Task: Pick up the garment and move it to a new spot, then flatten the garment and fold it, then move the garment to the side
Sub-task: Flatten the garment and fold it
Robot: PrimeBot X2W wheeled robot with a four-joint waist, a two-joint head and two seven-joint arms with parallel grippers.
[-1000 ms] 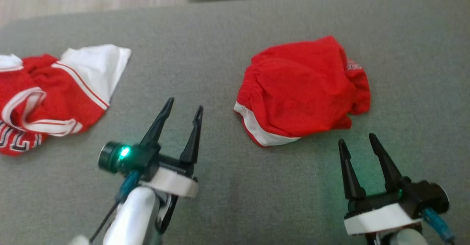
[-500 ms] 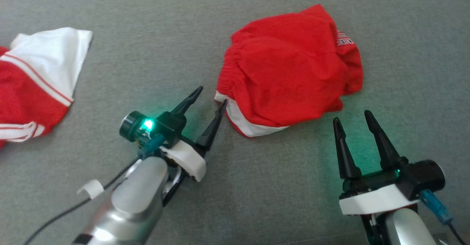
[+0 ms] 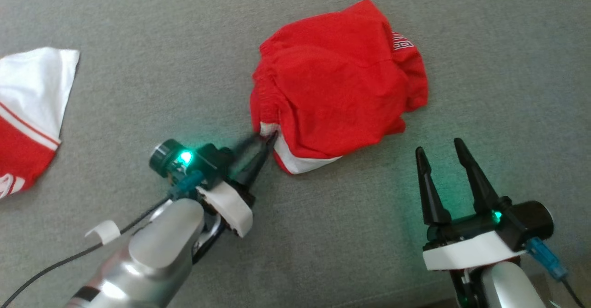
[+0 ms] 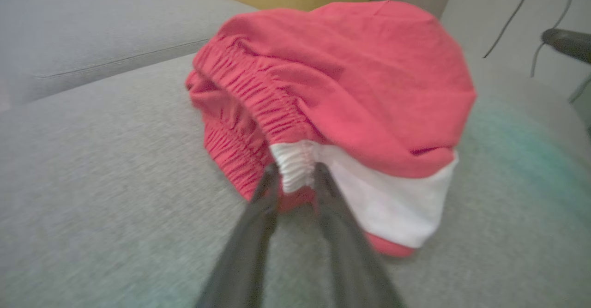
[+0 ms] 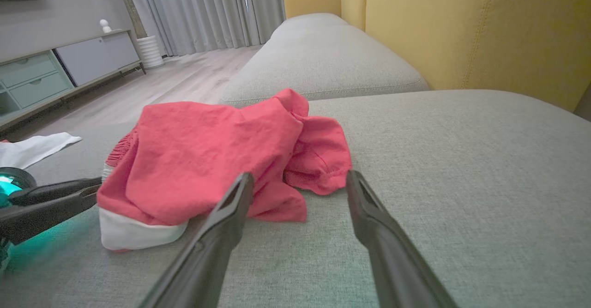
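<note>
Red shorts (image 3: 337, 81) are lying crumpled in a heap on the grey sofa cushion (image 3: 138, 58). The left gripper (image 3: 264, 138) is pinching the white gathered band (image 4: 295, 165) at the heap's near-left edge, its fingers narrowed with the cloth between them. The right gripper (image 3: 437, 146) is hovering just short of the heap's near-right side, fingers spread wide, holding nothing. Another red and white garment (image 3: 32, 100) is lying well apart to the left.

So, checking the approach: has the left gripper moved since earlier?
Yes: the left gripper moved rightward up to the red shorts, fingers now at their white waistband.
</note>
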